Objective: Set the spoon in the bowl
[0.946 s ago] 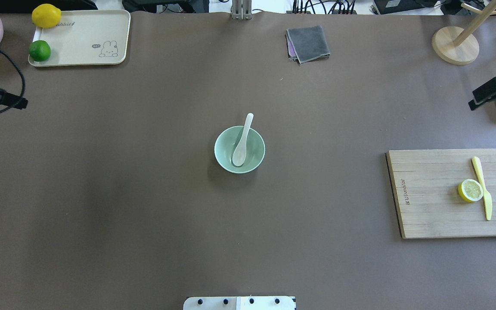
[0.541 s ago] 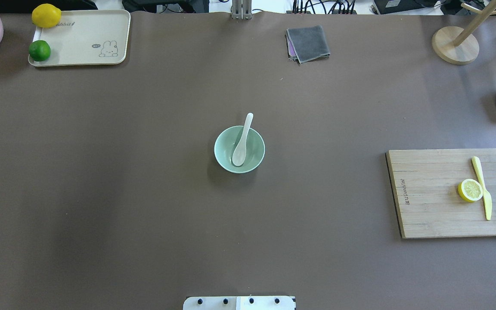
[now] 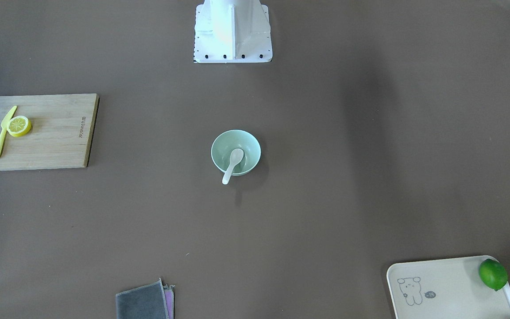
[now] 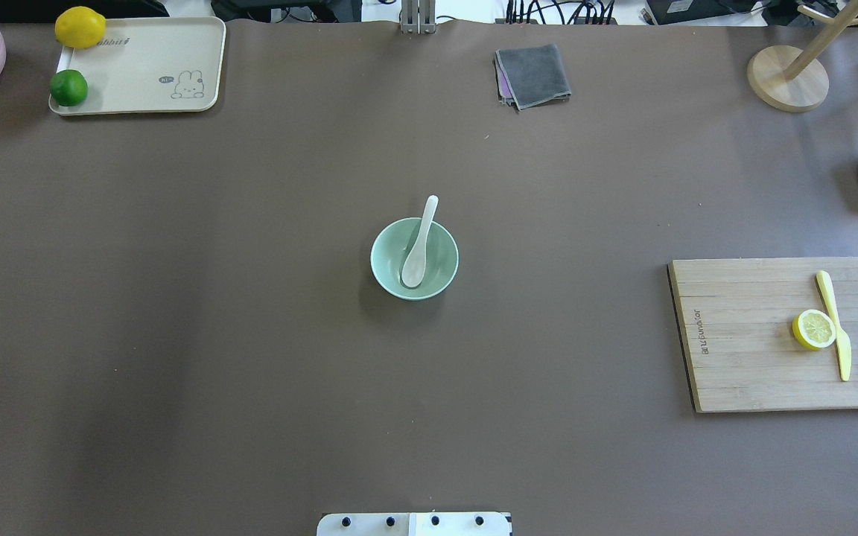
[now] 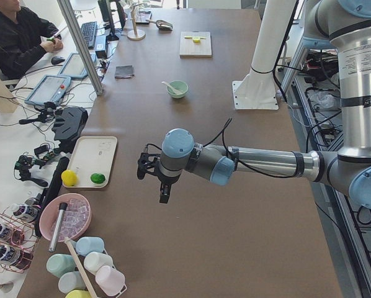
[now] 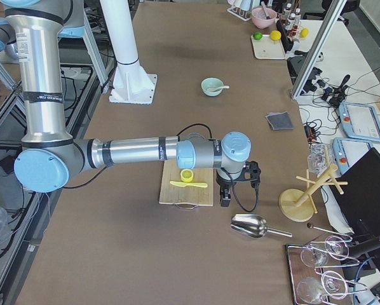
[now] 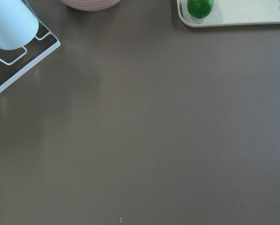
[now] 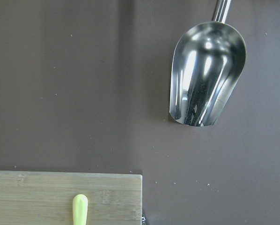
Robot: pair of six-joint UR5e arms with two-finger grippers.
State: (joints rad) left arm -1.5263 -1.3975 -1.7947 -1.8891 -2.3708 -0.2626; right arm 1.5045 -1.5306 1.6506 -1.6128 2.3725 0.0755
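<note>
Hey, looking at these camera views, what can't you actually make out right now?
- Left claw: shows only in the exterior left view, small and side-on; open or shut is unclear.
- Right claw: shows only in the exterior right view; same doubt.
- Metal scoop: handle cut off by the right wrist view's top edge.
- Gray cloth: cut off by the front-facing view's bottom edge.

A tray [image 4: 138,52] holding a lemon [image 4: 80,27] and a lime [image 4: 68,87] sits in the far left corner of the desk [image 4: 250,335], a grey cloth [image 4: 533,74] at its far edge, and a cutting board [image 4: 757,350] with a lemon half [image 4: 814,329] and yellow knife [image 4: 835,324] by its right edge.
</note>
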